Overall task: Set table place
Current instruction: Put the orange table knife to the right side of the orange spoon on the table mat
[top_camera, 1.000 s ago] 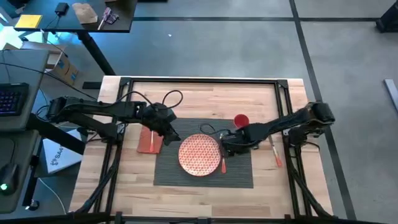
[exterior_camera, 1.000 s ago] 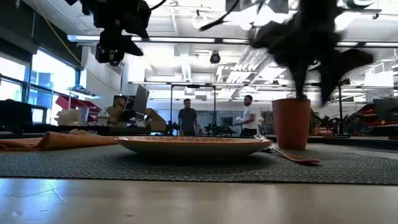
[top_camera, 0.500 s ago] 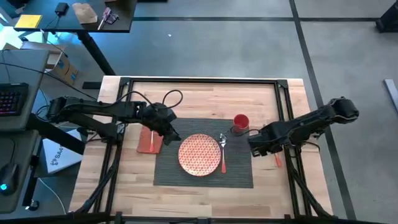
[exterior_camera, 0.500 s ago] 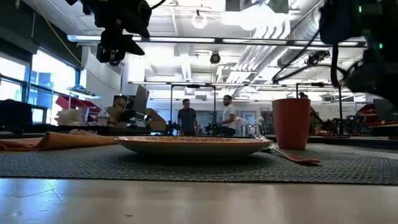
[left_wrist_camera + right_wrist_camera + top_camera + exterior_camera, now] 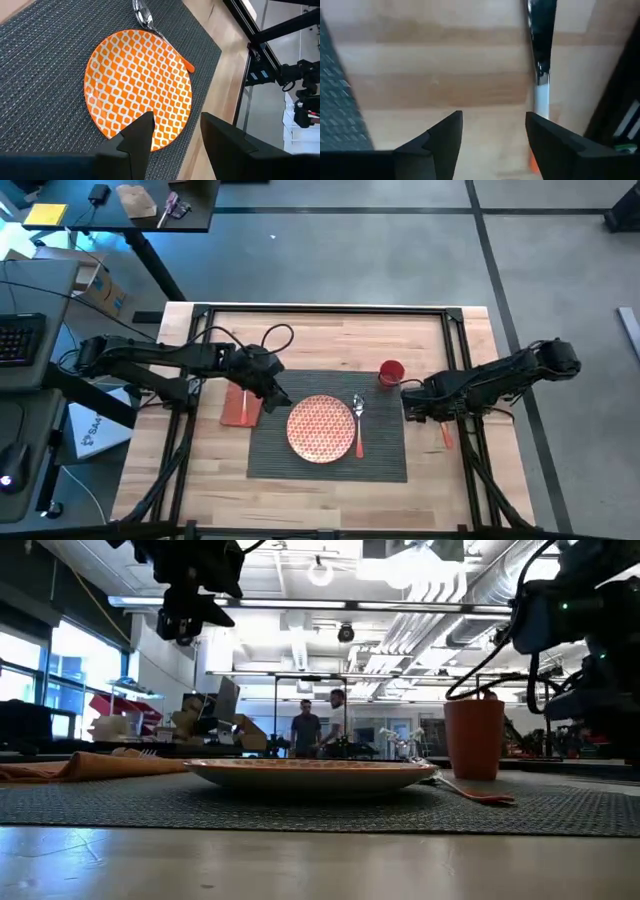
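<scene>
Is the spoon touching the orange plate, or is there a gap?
Apart. The high view shows a strip of dark placemat between the spoon and the plate; the spoon lies beside the plate's right edge on the mat.

Left gripper (image 5: 283, 402) hovering, fingers (image 5: 135, 137) apart; right gripper (image 5: 408, 406) low, fingers (image 5: 445, 137) apart.

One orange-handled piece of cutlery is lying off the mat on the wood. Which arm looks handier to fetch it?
Probably the right: its open right gripper hovers beside the orange-handled cutlery on the wooden table. The left gripper is beside the round orange patterned plate.
</scene>
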Robot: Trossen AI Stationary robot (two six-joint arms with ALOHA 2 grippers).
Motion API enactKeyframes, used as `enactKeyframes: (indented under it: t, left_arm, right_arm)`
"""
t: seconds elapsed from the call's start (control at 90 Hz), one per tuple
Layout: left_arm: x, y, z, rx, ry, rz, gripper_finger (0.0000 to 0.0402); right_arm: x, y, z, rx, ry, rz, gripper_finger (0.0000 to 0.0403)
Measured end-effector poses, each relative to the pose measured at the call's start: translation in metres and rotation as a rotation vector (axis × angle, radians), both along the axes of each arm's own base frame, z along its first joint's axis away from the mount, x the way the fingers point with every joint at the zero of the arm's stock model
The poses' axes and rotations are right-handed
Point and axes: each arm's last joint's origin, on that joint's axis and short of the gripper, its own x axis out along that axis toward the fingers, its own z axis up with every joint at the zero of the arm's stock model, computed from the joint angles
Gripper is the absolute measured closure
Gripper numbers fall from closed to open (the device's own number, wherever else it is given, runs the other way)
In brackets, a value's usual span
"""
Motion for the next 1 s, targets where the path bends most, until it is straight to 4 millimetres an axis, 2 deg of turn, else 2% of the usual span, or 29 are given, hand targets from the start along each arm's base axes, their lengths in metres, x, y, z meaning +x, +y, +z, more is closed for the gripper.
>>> enactKeyframes:
  t: [0.167, 0.367, 0.622, 0.833, 1.0]
  left_arm:
    - [0.0, 0.0, 0.0, 0.0, -0.001, 0.0, 0.025]
    - [0.0, 0.0, 0.0, 0.0, -0.002, 0.0, 0.025]
    - [0.001, 0.0, 0.001, 0.006, -0.009, -0.005, 0.025]
    - [0.0, 0.0, 0.0, 0.001, -0.007, -0.003, 0.025]
    - [0.0, 0.0, 0.001, 0.0, -0.008, -0.003, 0.025]
  right_arm:
    - [0.0, 0.005, 0.001, 0.036, 0.01, 0.006, 0.0259]
    - [0.003, 0.019, 0.021, 0.052, 0.035, 0.098, 0.0303]
    - [0.002, 0.035, 0.014, -0.058, 0.092, 0.12, 0.0394]
    - [-0.002, 0.059, 0.017, -0.095, 0.145, 0.195, 0.0402]
    - [-0.007, 0.073, 0.008, -0.149, 0.212, 0.215, 0.0403]
